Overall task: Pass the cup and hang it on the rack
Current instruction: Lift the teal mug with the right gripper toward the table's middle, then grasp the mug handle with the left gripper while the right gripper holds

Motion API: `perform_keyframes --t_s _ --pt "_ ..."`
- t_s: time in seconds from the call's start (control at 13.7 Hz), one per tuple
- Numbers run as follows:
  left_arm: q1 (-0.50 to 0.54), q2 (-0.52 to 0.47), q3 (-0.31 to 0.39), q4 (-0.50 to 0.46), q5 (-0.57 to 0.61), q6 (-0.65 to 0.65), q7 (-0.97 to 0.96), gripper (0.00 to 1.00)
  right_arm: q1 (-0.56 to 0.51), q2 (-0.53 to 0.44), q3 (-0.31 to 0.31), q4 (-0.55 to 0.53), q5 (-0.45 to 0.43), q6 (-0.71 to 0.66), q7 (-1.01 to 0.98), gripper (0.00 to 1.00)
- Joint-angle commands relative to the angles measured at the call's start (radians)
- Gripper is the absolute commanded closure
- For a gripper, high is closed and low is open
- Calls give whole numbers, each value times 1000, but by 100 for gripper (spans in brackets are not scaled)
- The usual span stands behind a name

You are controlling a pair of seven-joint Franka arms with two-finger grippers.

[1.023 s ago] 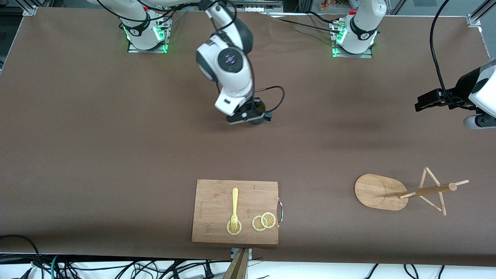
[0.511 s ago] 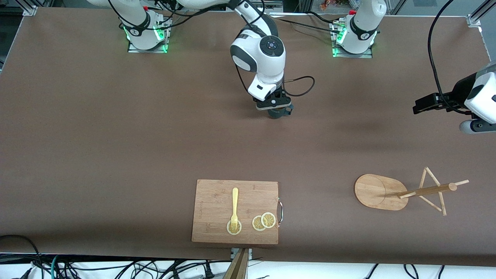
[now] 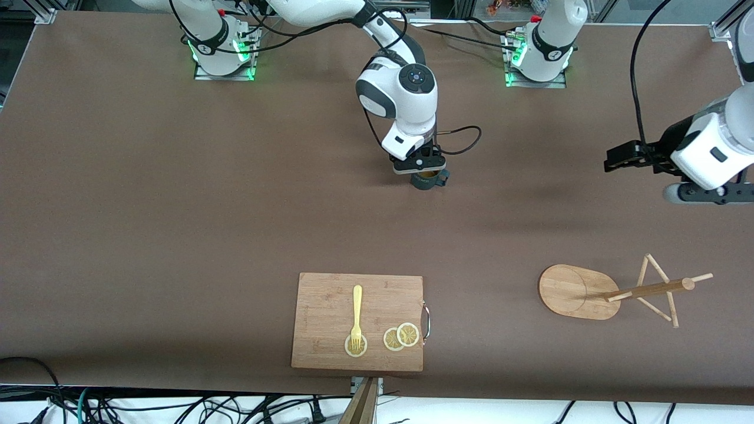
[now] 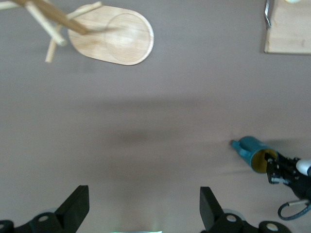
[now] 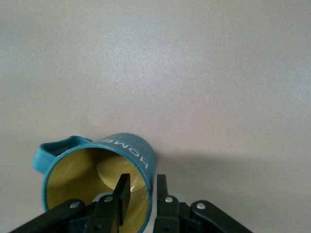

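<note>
The dark teal cup [image 3: 428, 179], mustard-yellow inside, is in the middle of the table under my right gripper [image 3: 420, 169]. In the right wrist view the right gripper [image 5: 142, 183] is opening at the cup's [image 5: 124, 148] rim, one finger inside and one outside; the handle points sideways. The wooden rack [image 3: 570, 291] stands nearer the front camera, toward the left arm's end, with its post and pegs [image 3: 654, 288]. My left gripper [image 3: 614, 163] hangs open and empty over bare table at that end. In the left wrist view, beyond its wide-apart fingers [image 4: 77, 208], I see the rack [image 4: 114, 34] and the cup [image 4: 251, 151].
A rectangular wooden cutting board [image 3: 330, 294] lies near the table's front edge, carrying a yellow fork [image 3: 356, 315] and lemon slices [image 3: 400, 337]. Its corner shows in the left wrist view [image 4: 291, 34]. Brown table cloth lies between cup and rack.
My right gripper has carried the cup toward the left arm's end. My left gripper has moved inward toward the middle of the table.
</note>
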Motion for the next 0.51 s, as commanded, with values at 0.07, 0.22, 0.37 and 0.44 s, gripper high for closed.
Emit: perform_keyframes --t_s 0.07,0.22,0.37,0.44 --pt "-1 -2 2 -60 -99 -11 345 0 2 -68 -10 19 -13 -104 22 51" --pt "-4 -3 2 -98 -133 -11 583 0 -52 -150 -7 16 -7 -194 -2 40" --pt "-12 1 2 -150 -163 -8 837 0 -104 -228 -13 11 28 -306 -10 0" --pt "-15 1 2 -182 -186 0 934 0 -136 -268 -25 10 31 -361 -10 0"
